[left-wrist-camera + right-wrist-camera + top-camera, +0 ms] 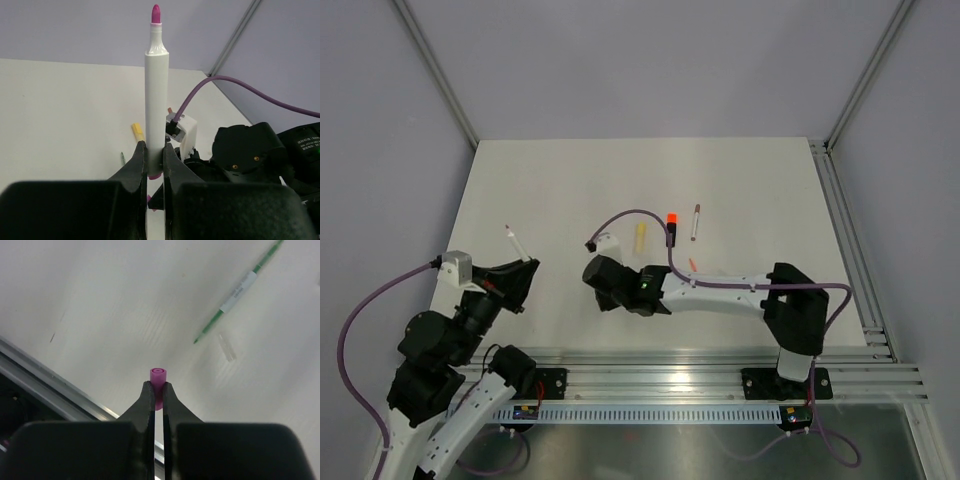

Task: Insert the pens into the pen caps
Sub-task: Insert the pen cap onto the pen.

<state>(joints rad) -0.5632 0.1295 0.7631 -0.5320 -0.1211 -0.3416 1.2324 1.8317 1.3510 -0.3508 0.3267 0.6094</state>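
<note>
My left gripper [155,156] is shut on a white pen [156,95] with a magenta tip and holds it upright; in the top view the pen [515,243] sticks out of this gripper [525,266] at the left. My right gripper [158,392] is shut on a small magenta pen cap [158,377] above the table; in the top view this gripper [593,274] is mid-table. A pale yellow highlighter [641,236], a black highlighter with an orange end [672,226] and a thin pen [696,222] lie beyond the right arm. A green pen [239,291] lies on the table.
A small clear cap [226,347] lies near the green pen. A short orange-red piece [692,264] lies beside the right arm's forearm [720,292]. An aluminium rail [720,385] runs along the near table edge. The right wrist housing [245,150] is close to the right of the left gripper.
</note>
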